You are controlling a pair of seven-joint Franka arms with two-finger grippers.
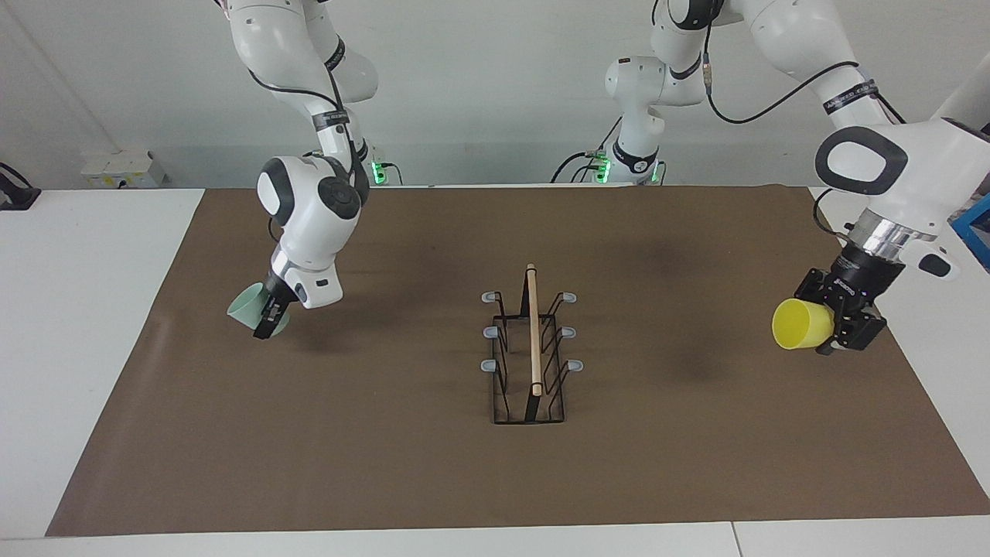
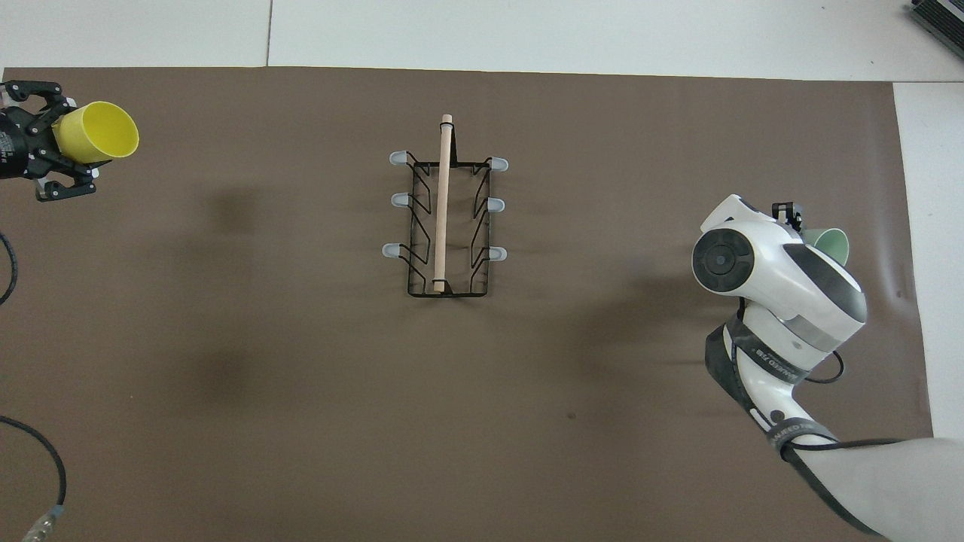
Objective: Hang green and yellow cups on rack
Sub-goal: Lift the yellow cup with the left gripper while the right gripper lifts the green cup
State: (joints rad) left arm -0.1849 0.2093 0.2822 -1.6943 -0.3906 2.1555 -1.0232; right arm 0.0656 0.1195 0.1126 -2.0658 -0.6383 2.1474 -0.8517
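Note:
The black wire rack (image 1: 534,333) (image 2: 443,203) with a wooden rod on top stands mid-mat, its grey-tipped prongs bare. My left gripper (image 1: 826,333) (image 2: 64,143) hangs in the air over the mat's edge at the left arm's end, shut on the yellow cup (image 1: 793,325) (image 2: 94,132). That cup lies sideways, its mouth toward the rack. My right gripper (image 1: 267,319) (image 2: 797,222) is raised over the mat toward the right arm's end, shut on the green cup (image 1: 246,308) (image 2: 832,242). The wrist hides most of that cup from overhead.
A brown mat (image 1: 433,464) (image 2: 301,376) covers the white table (image 1: 85,309). Black cables (image 2: 30,444) trail over the mat at the left arm's end. A blue object (image 1: 976,232) sits at the table edge by the left arm.

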